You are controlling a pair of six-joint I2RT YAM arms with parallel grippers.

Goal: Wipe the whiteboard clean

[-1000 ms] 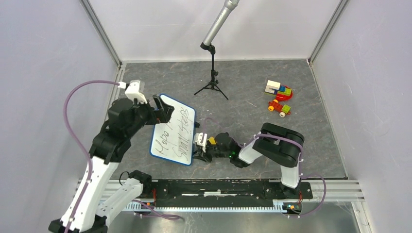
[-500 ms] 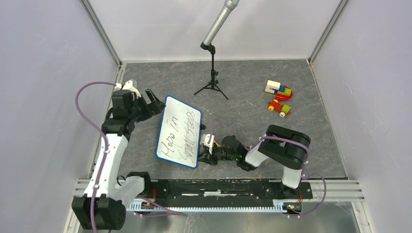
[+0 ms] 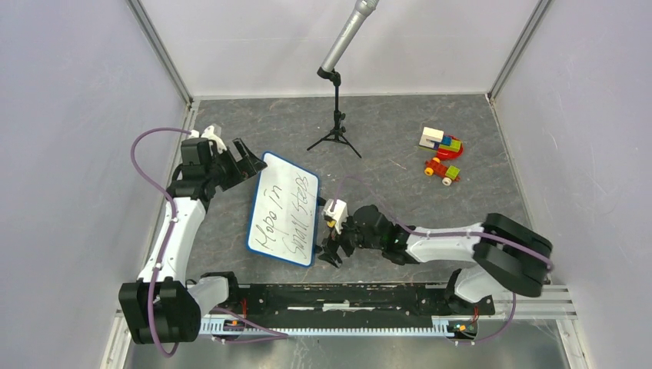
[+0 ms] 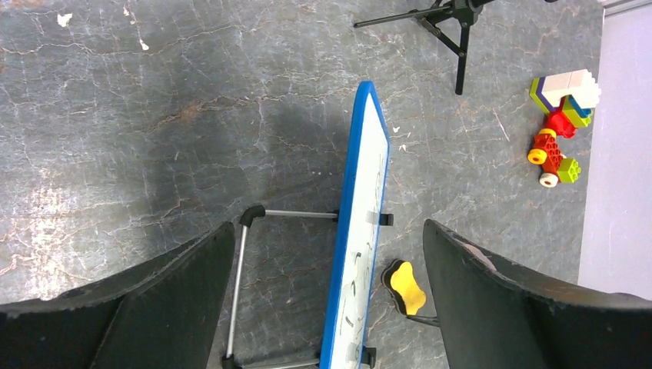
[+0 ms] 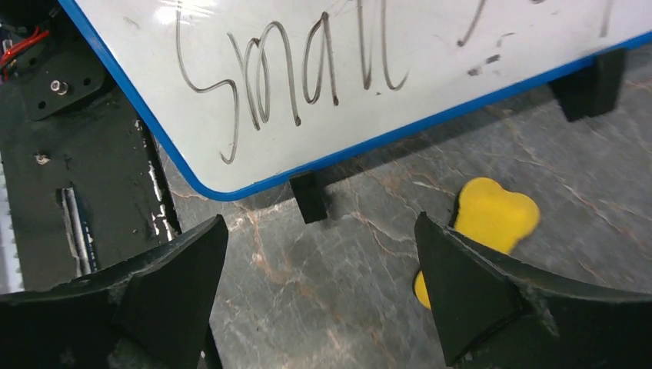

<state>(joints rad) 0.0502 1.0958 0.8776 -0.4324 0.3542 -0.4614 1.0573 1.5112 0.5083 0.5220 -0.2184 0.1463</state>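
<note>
The whiteboard [image 3: 283, 209] stands tilted on a wire stand [image 4: 240, 286], blue-rimmed, with black handwriting [image 5: 300, 73] on its face. The left wrist view shows it edge-on [image 4: 361, 223]. My left gripper [image 3: 242, 157] hovers open just beyond its far top corner, apart from the rim. My right gripper [image 3: 332, 247] is open and low at the board's near right edge, with only floor between its fingers. A yellow eraser [image 5: 492, 219] lies on the floor beside my right finger [image 5: 469, 292] and just right of the board [image 4: 405, 286].
A microphone tripod [image 3: 336, 131] stands behind the board. Toy bricks [image 3: 440, 142] and a small toy car [image 3: 442, 171] sit at the far right. The black base rail [image 3: 354, 296] runs along the near edge, close under the board's lower corner. Walls enclose three sides.
My right gripper has opened and its arm has shifted rightward; the yellow eraser now lies on the floor. My left gripper drew back from the board's top edge and the board shifted slightly right.
</note>
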